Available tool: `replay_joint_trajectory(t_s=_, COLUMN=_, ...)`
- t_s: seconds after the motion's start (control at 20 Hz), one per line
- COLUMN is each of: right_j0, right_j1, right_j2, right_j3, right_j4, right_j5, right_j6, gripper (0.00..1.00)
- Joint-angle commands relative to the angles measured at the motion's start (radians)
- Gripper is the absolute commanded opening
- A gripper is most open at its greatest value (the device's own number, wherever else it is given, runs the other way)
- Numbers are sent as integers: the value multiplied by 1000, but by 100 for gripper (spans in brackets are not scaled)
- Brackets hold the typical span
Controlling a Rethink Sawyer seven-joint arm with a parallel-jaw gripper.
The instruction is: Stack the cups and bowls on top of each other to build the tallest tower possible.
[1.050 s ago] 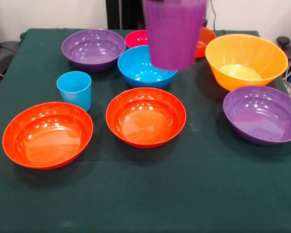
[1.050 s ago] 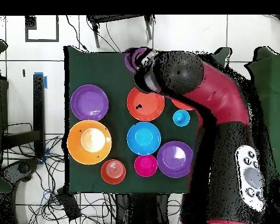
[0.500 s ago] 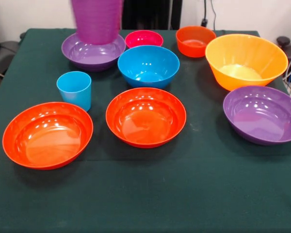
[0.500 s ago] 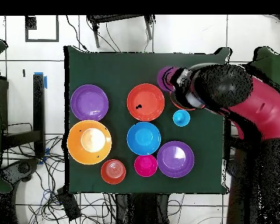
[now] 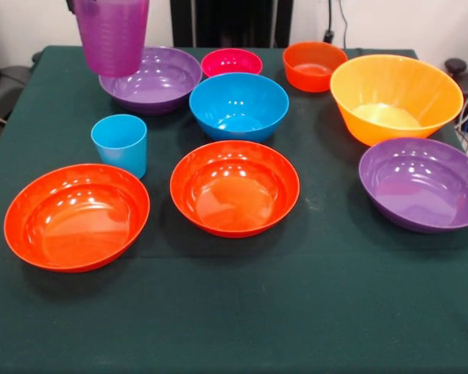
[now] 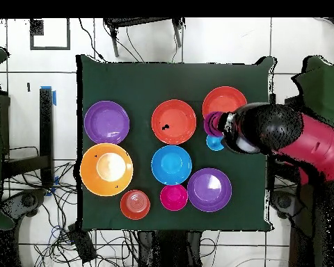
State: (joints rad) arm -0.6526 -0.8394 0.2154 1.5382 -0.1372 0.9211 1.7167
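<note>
Over the last second your glossy purple plastic cup (image 5: 111, 35) has travelled from above the table's front edge, past the red bowls, and now hangs in the air near the small light blue plastic cup (image 5: 121, 143). In the overhead view the purple cup sits just beside the light blue one, with the arm (image 6: 295, 135) swung across to that side of the table. You can read this as a carry in progress: the purple cup looks bound for the blue cup, and no tower stands yet. The gripper itself is hidden above the front picture and under the arm from above, so you cannot tell how its fingers stand, though the lifted cup must be in its hold.

The other bowls lie separate and upright on a dark green cloth table (image 5: 312, 312). Around it you see white floor tiles, loose cables (image 6: 72, 236) and a pale wall.
</note>
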Motion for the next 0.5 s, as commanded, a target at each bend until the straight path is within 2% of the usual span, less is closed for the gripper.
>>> replay_joint_trajectory(t_s=0.05, right_j0=-37, right_j1=15, right_j2=116, right_j3=215, right_j4=-156, right_j5=-77, right_j6=-334, gripper=0)
replay_joint_trajectory(t_s=0.5, right_j0=-135, right_j1=42, right_j2=185, right_j3=303, right_j4=-258, right_j5=-186, right_j6=-303, gripper=0)
